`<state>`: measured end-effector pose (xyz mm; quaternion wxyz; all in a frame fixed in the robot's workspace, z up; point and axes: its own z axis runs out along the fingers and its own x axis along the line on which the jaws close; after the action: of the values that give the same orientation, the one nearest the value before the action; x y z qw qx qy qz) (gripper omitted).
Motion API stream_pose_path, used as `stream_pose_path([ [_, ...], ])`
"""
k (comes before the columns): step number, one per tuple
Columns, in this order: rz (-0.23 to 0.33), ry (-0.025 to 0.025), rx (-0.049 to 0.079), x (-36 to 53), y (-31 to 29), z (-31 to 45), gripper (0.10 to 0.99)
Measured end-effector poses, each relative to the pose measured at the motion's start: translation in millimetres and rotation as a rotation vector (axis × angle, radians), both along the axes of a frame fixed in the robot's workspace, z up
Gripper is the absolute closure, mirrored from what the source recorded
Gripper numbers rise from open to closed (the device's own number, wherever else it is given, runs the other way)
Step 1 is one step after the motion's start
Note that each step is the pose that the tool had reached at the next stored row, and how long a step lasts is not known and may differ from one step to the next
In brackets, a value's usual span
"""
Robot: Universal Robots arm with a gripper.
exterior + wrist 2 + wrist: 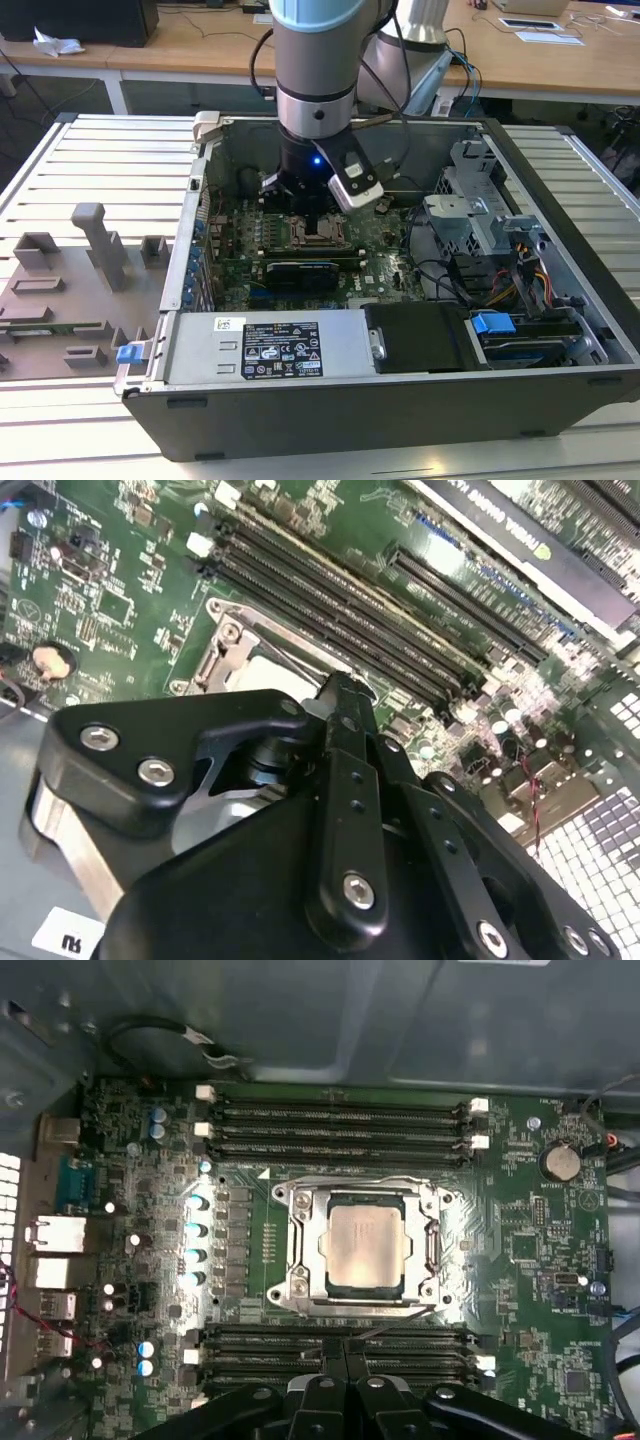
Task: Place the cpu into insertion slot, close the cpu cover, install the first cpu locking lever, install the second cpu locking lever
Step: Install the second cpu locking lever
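In the exterior view, the power supply [265, 347] with its label sits at the near edge of the open case [400, 400], which lies on a slatted worktop [90, 170]. Beyond it a black card [300, 272] crosses the green board [375, 240], and past that the arm [315, 70] reaches down, its tool [318, 205] low over the socket area and blocking part of it. In the first wrist view the tool [345, 1385] has its fingers [322, 1400] pressed together, gripping nothing, over the memory slots [340, 1350]. Past them the cpu [365, 1250], silvery-grey and square, lies in the slot [290, 1195] with the cover [432, 1245] down flat around it.
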<state>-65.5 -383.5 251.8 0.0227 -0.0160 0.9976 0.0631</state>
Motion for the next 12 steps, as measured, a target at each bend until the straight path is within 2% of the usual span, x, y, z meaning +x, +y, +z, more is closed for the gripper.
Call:
stream_pose_path([
  [1,0.0,0.0,0.012,-0.9,-3.5,-1.5,0.98],
  [3,0.0,-0.0002,0.013,-1.8,-5.6,-5.5,0.98],
  [12,0.0,0.0,0.013,-15.2,-5.6,-26.7,0.98],
])
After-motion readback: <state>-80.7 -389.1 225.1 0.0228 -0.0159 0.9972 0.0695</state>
